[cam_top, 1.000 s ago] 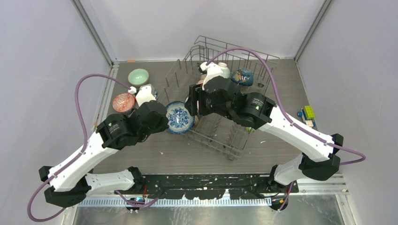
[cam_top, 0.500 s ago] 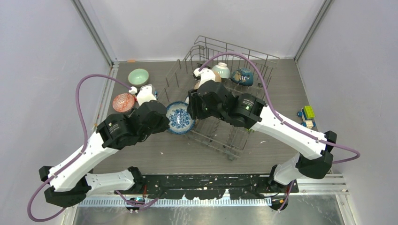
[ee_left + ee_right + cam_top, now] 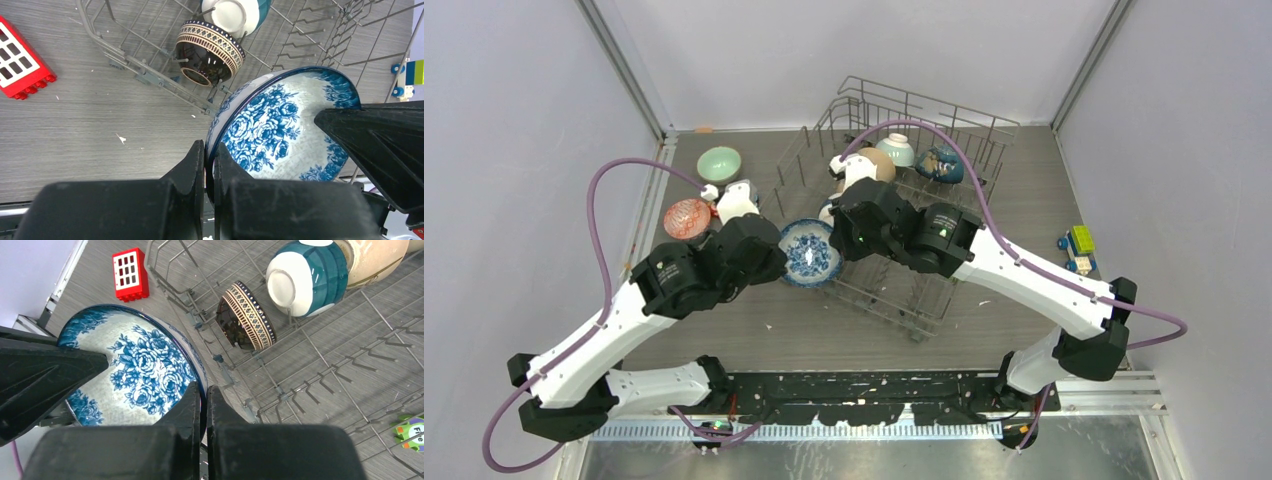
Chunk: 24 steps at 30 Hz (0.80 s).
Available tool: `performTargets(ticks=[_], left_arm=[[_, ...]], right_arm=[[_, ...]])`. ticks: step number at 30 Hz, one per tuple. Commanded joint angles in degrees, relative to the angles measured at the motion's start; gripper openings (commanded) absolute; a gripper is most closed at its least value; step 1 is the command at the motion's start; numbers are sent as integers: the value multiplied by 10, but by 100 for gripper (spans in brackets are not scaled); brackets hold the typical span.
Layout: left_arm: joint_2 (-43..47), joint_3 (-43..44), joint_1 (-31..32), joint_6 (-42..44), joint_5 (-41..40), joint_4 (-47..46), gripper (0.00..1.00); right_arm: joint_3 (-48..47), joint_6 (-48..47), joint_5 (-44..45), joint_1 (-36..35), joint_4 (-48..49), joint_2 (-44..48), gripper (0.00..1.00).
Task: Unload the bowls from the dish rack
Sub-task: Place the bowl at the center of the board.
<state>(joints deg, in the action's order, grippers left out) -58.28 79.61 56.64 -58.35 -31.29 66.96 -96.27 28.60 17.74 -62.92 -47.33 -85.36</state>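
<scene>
Floral bowl [image 3: 809,252] is off the table [image 3: 824,322], held in the air just outside the rack's [image 3: 944,108] left edge and tilted, inside showing.

Handling: it's glazed ceramic, so stiff, brittle and slick, with some weight for its size. The rim is the only section thin enough for a narrow claw. Pinch the wall well past the lip so it can't pivot out. It has no give, so I'd expect a chip or a slip if the two arms pull against each other.

Left gripper [image 3: 209,150]: jaws almost together, clamped across the rim. Right gripper [image 3: 205,390]: same narrow pinch on the opposite side of the rim. Both hold it at once, which reads as a handover. One has to release before either moves off.

In the rack:
- brown bowl [image 3: 210,50] on its side by the left edge
- teal bowl [image 3: 307,275] just behind it
- tan bowl [image 3: 375,260] right beside that
- dark-blue bowl [image 3: 942,165] toward the far right

On the table:
- mint bowl [image 3: 719,162] near the far-left corner
- pink bowl [image 3: 687,217] along the left edge
</scene>
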Motion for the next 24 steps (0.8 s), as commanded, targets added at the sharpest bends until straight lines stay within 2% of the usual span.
performTargets(ticks=[1,3,5,9,13,16,18,20,24], left_arm=[[8,10,-1,-12,-7,-50,1],[10,6,-2,-6,-1,-60,17],[16,0,-2,8,9,-74,39],[32,-12,-1,42,36,-114,98],[52,-19,-1,72,49,-144,100],[76,-37,-1,99,42,-170,100],[103,-61,-1,105,21,-190,100],[137,-110,-2,113,2,-221,100],[191,-174,-1,130,-34,-251,100]], right_arm=[[0,3,10,3,12,5,1],[-1,1,17,2,10,8,1],[-6,-5,29,3,5,15,1],[-31,-26,67,6,-23,25,1],[-80,-48,114,36,-64,43,1],[-123,-71,159,92,-96,62,1],[-137,-81,166,163,-109,79,1],[-125,-78,154,266,-106,101,1],[-21,-26,155,440,-38,170,1]])
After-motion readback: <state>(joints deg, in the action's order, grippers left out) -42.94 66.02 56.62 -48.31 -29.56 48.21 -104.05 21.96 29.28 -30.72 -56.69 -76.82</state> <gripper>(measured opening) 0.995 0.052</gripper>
